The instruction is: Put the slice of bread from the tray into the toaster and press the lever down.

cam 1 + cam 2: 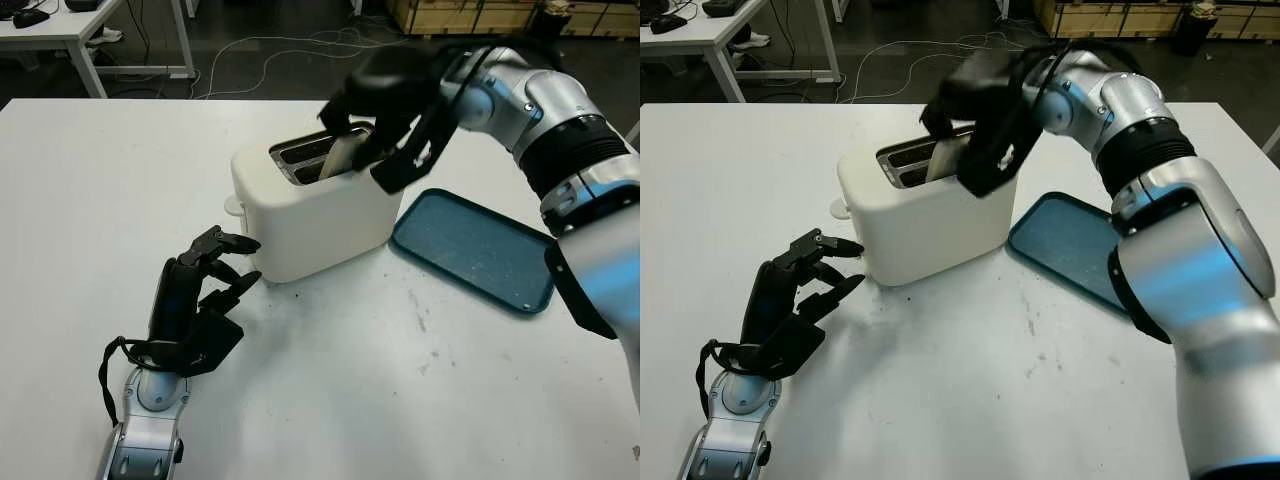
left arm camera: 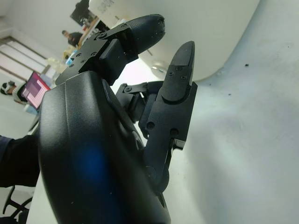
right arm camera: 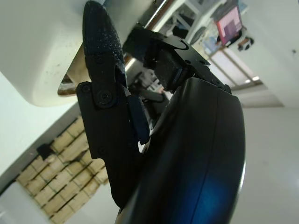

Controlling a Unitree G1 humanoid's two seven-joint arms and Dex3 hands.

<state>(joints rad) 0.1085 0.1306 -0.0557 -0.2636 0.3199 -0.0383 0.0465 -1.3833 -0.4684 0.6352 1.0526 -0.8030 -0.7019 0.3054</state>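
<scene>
While the right hand (image 1: 385, 110) grips the bread (image 1: 343, 155) half sunk in the toaster (image 1: 310, 205) slot, insertion seems underway; next, release, then press the lever (image 1: 233, 205) beside the open left hand (image 1: 200, 300).

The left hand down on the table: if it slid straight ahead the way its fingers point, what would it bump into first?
Most likely the toaster: the left hand points at its near lower corner, open, with bare table between.
</scene>
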